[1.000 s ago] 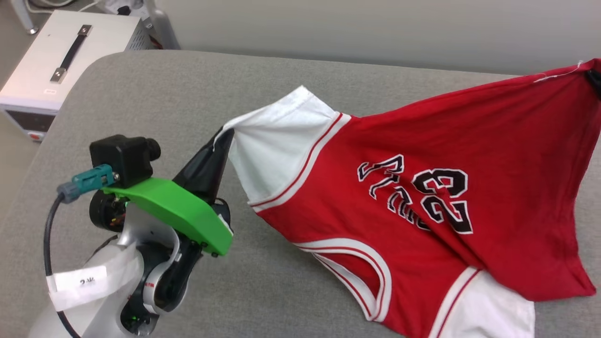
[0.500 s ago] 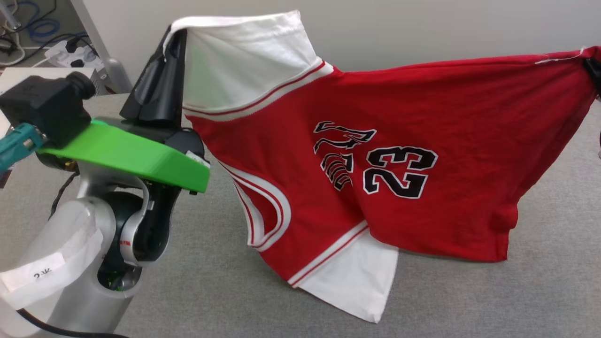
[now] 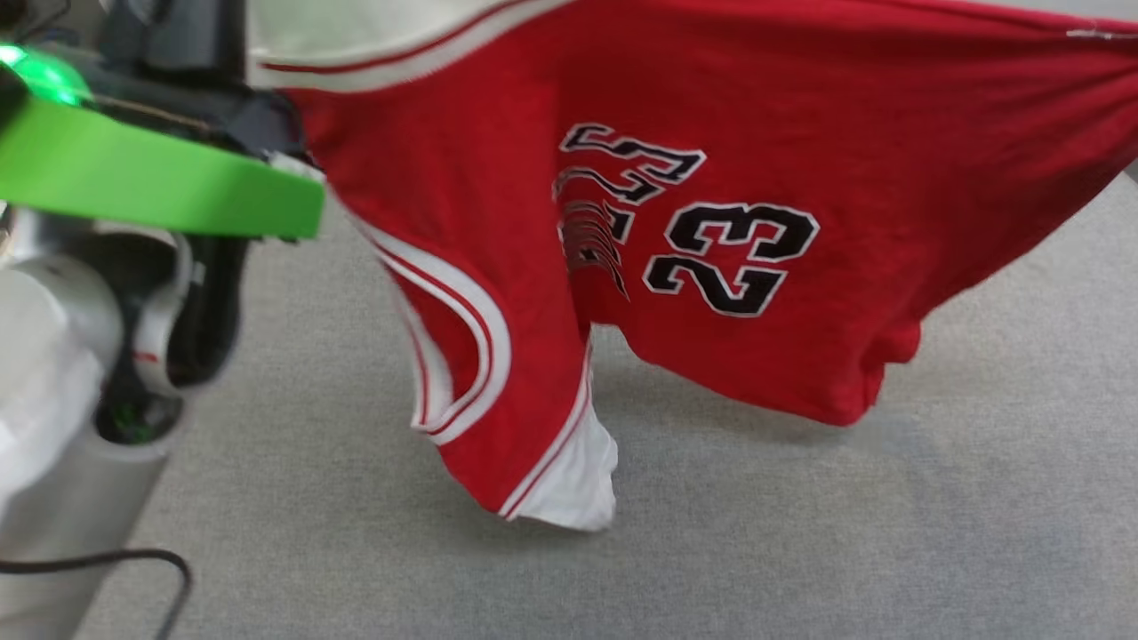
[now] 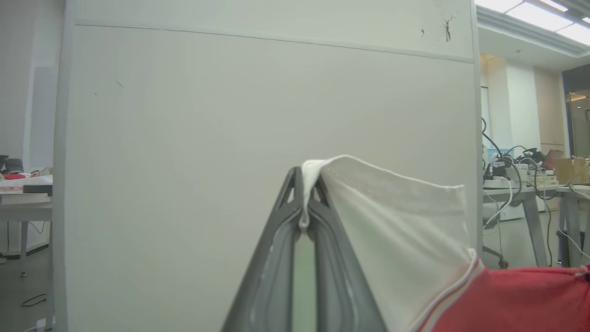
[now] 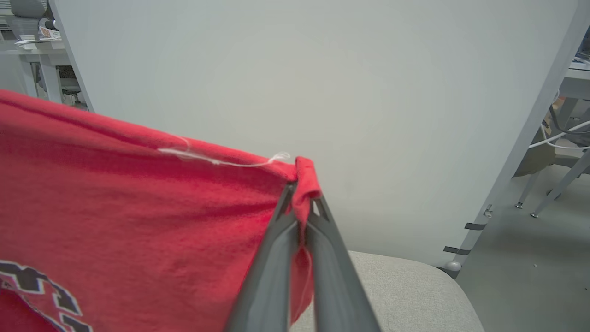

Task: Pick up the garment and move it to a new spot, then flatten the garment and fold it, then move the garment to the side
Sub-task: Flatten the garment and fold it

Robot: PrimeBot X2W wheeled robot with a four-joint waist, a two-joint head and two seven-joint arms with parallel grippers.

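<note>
The garment [image 3: 729, 107], a red T-shirt with white sleeves and a black "23" print, hangs stretched in the air between my two grippers. My left gripper [image 4: 305, 184] is shut on the edge of a white sleeve [image 4: 392, 221]. My right gripper [image 5: 302, 193] is shut on a bunched red corner of the garment [image 5: 138, 207]. The other white sleeve [image 3: 578, 489] dangles lowest, close over the grey surface; I cannot tell whether it touches. My left wrist with its green mount [image 3: 160, 182] shows at the upper left of the head view.
The grey padded table top [image 3: 800, 533] lies beneath the shirt, with its rounded corner [image 5: 415, 286] in the right wrist view. A pale partition wall [image 4: 230, 138] stands right behind the table. Desks with cables [image 4: 521, 184] stand beyond it.
Both grippers have risen with the shirt, which went from being partly lifted to hanging higher above the table. The head view has shifted too.
</note>
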